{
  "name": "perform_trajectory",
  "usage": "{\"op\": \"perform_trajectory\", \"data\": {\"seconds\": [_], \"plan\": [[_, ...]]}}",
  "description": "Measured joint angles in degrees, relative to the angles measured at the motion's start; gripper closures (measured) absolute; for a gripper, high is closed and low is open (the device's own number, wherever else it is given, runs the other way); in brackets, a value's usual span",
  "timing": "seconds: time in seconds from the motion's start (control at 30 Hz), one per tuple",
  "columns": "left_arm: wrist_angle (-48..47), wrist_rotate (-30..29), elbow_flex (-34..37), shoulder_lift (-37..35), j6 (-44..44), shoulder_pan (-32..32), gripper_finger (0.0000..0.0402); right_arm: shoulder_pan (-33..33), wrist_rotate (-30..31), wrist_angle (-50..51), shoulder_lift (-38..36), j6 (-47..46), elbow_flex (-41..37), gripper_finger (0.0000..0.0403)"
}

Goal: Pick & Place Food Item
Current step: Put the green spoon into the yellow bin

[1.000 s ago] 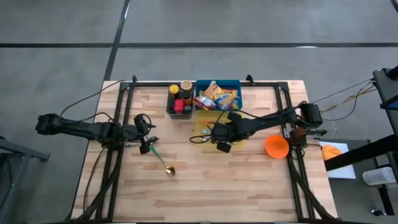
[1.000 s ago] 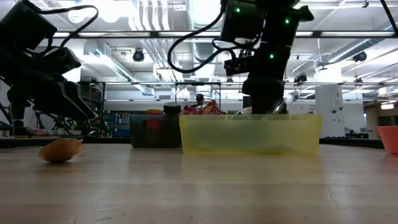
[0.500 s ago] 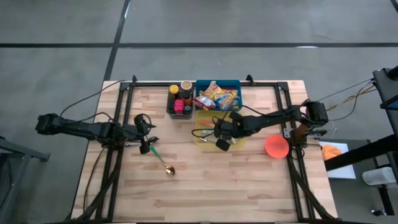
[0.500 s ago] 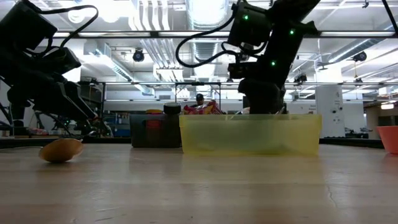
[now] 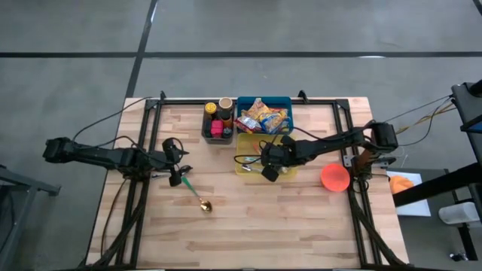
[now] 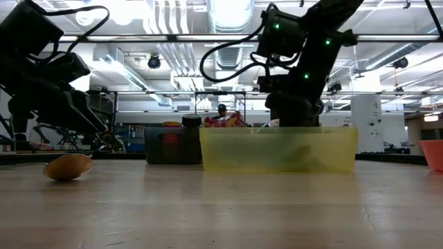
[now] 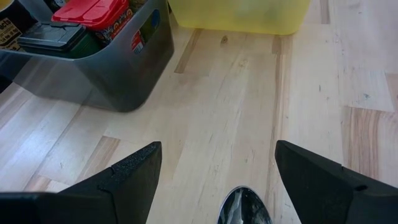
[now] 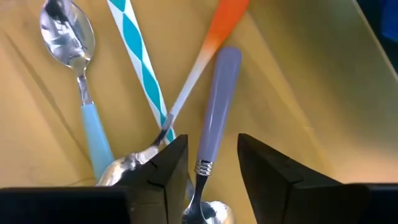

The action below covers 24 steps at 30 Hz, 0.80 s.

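Observation:
My right gripper (image 5: 265, 170) reaches down into the yellow bin (image 5: 245, 143), which holds several utensils. Its fingers stand open (image 8: 212, 180) on either side of the metal neck of a purple-handled utensil (image 8: 217, 93) that lies on the others, without touching it. Beside it lie a light-blue-handled spoon (image 8: 84, 93), a teal-striped handle (image 8: 140, 56) and an orange-and-white handle (image 8: 205, 50). The snack packets (image 5: 263, 117) sit in the blue bin at the far side. My left gripper (image 5: 179, 173) waits open (image 7: 217, 180) at the left, by a green-handled spoon (image 5: 194, 192) flat on the table.
A grey bin (image 5: 217, 124) with jars and a red-lidded box stands left of the blue bin. An orange bowl (image 5: 334, 177) sits near the right edge. The spoon's gold bowl (image 6: 68, 167) rests on the wood. Bare tabletop (image 5: 263, 226) spans the near half.
My right gripper has shifted a little from the yellow bin's near edge toward the far side, sunk lower into the bin, and tipped its wrist.

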State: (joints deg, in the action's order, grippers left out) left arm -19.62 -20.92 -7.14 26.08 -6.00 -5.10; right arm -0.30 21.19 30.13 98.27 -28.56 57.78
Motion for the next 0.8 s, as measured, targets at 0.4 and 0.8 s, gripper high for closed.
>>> {"op": "perform_trajectory", "data": {"seconds": [0.4,0.8], "plan": [[0.01,0.01,0.00,-0.01,0.00,0.01,0.0085,0.08,0.06,4.27,-0.90,-1.09,3.64,0.0261],[0.01,0.01,0.00,-0.01,0.00,0.01,0.0085,6.21,4.78,8.33,-1.95,-1.21,14.64,0.0261]]}}
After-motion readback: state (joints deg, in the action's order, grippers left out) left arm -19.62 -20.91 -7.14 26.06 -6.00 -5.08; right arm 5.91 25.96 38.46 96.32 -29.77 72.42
